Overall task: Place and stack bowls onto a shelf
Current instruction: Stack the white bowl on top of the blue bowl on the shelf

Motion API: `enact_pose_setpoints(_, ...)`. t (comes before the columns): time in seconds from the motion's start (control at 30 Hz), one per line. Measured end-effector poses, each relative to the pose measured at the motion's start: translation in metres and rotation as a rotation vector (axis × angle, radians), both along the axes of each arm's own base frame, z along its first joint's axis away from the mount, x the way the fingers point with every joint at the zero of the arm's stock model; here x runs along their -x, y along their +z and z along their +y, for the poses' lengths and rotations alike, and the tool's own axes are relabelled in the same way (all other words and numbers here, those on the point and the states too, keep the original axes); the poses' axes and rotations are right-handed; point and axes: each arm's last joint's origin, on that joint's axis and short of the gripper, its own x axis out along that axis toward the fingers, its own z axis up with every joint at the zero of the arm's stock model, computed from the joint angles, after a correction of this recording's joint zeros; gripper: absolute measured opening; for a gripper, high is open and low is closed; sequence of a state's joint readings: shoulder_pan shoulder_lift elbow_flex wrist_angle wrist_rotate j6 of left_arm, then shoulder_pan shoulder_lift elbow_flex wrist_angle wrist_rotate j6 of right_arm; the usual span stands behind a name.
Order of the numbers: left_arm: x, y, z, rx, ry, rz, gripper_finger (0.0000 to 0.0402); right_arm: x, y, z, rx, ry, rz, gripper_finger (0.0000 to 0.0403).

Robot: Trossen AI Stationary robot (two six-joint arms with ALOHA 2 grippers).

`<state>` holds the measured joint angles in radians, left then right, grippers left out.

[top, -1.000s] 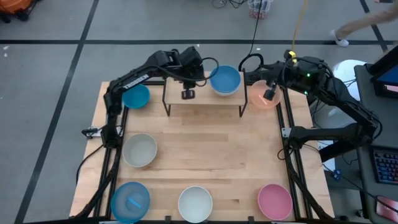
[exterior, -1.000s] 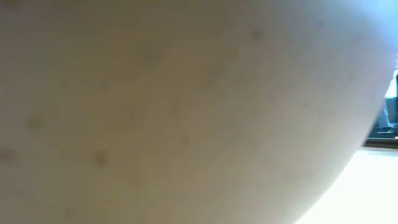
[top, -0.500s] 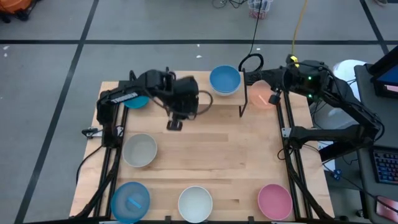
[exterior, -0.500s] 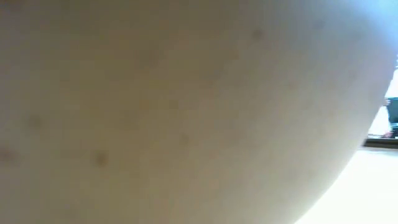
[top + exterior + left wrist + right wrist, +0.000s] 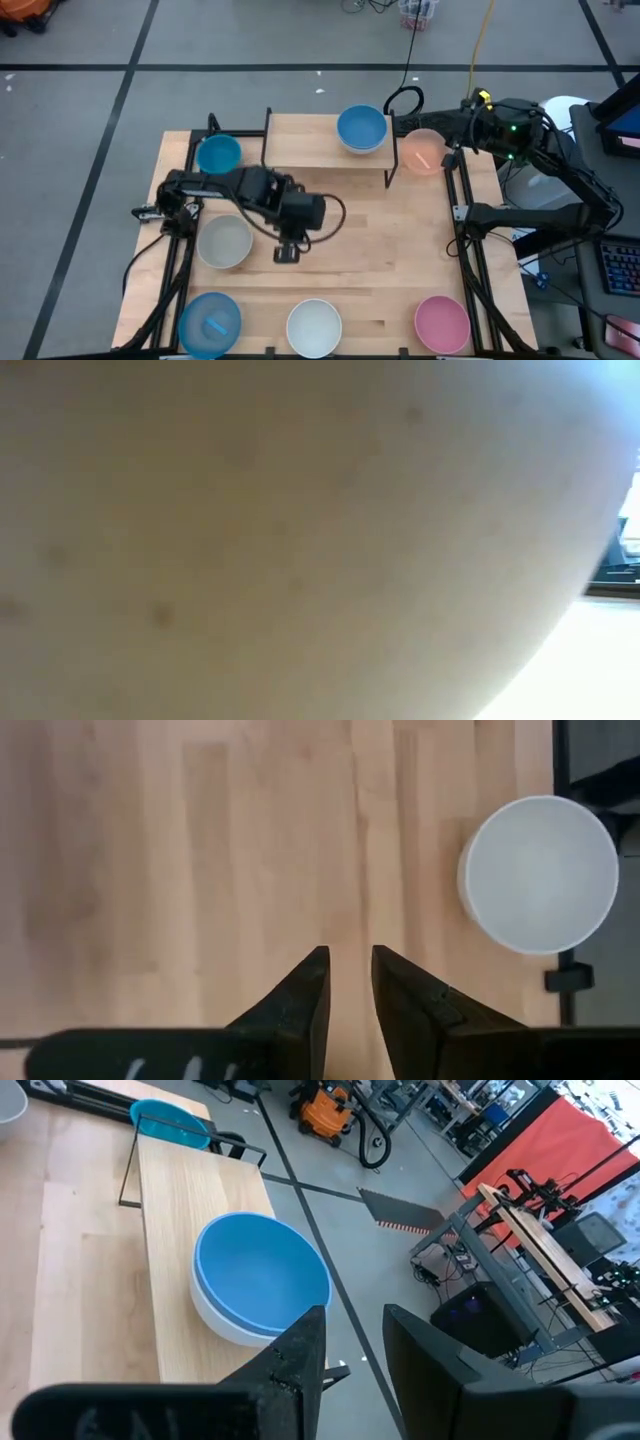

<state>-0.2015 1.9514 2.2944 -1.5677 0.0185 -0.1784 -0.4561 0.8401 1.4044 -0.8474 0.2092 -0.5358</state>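
Over the middle of the table (image 5: 390,250) my left gripper (image 5: 348,982) hangs empty, fingers a narrow gap apart (white bowl (image 5: 540,873) nearby). On the shelf (image 5: 310,140) sits a blue bowl (image 5: 361,128); my right gripper (image 5: 352,1350), also slightly parted, holds nothing above the peach bowl (image 5: 424,151).

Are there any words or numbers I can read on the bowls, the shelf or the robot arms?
None can be read.
The left arm carries a pale strip of marking, too small and blurred to read.
The bowls, such as the blue bowl on the shelf, show no writing.
The low view is blocked by a pale surface close to the camera, with no text on it.
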Motion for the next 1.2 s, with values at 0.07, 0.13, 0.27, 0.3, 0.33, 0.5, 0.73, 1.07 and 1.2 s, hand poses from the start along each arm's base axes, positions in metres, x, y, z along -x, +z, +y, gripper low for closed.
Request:
enact_pose_setpoints(0.07,-0.003,-0.006,-0.012,0.013,0.018,0.018,0.0081,0.002,0.001,0.001,0.005,0.000,-0.011,0.0095)
enact_pose_setpoints(0.13,-0.004,-0.011,-0.024,0.018,0.030,0.037,0.0081,0.003,0.001,0.001,0.006,0.000,-0.014,0.0095)
enact_pose_setpoints(0.27,-0.010,-0.024,-0.046,-0.016,0.092,0.048,0.0081,0.004,0.002,0.002,0.008,0.001,-0.017,0.0095)
enact_pose_setpoints(0.3,-0.012,-0.028,-0.051,-0.017,0.102,0.047,0.0081,0.004,0.002,0.002,0.008,0.001,-0.018,0.0095)
enact_pose_setpoints(0.33,-0.014,-0.031,-0.055,-0.016,0.105,0.047,0.0081,0.004,0.002,0.002,0.007,0.001,-0.018,0.0095)
enact_pose_setpoints(0.5,-0.025,-0.049,-0.073,0.021,0.131,0.065,0.0081,0.005,0.001,0.002,-0.005,0.001,-0.011,0.0095)
enact_pose_setpoints(0.73,-0.047,-0.084,-0.092,0.081,0.150,0.127,0.0081,0.005,0.001,0.003,-0.030,-0.012,-0.030,0.0095)
enact_pose_setpoints(1.07,-0.064,-0.127,-0.112,0.155,0.126,0.226,0.0081,0.006,0.001,0.003,-0.010,-0.002,-0.017,0.0095)
enact_pose_setpoints(1.2,-0.066,-0.133,-0.116,0.150,0.125,0.238,0.0081,0.006,0.001,0.003,-0.009,-0.001,-0.017,0.0095)
